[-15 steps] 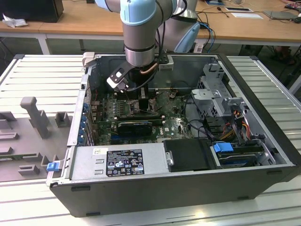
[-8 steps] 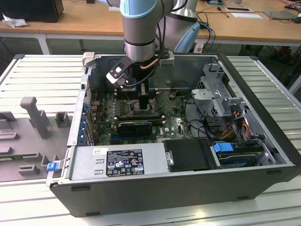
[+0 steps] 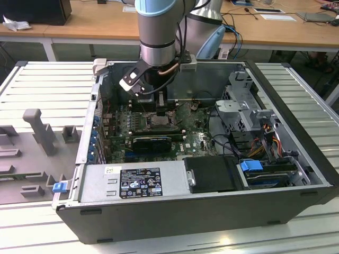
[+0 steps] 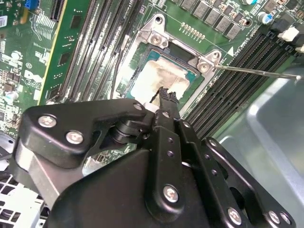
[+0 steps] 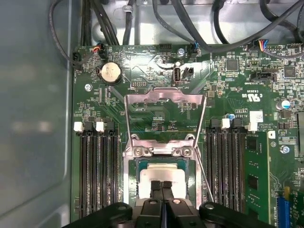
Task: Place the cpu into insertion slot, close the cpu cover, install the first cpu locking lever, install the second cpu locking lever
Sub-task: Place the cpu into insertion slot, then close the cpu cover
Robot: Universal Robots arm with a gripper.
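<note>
The cpu [image 5: 164, 175] lies flat in the insertion slot [image 5: 129, 185], its pale silver face [image 4: 154, 78] smeared with grey paste. My gripper [image 5: 162, 184] is shut, its black fingertips [image 4: 166, 96] pressed together just above the cpu's near edge, holding nothing. The cpu cover [image 5: 164, 94], a thin silver frame with a window, stands swung open on the far side of the slot. A thin wire locking lever [image 4: 256, 71] sticks out free beside the slot, also seen as a slanted rod [image 5: 205, 180]. In the exterior view my gripper [image 3: 161, 112] hangs inside the open computer case over the slot [image 3: 161, 124].
Long black memory slots [image 5: 95, 171] flank the socket on both sides. Cables [image 5: 156, 23] run along the board's far edge. A power supply [image 3: 137, 182] and a black shroud [image 3: 212, 173] fill the case's front; a drive cage [image 3: 246, 106] stands at the exterior view's right.
</note>
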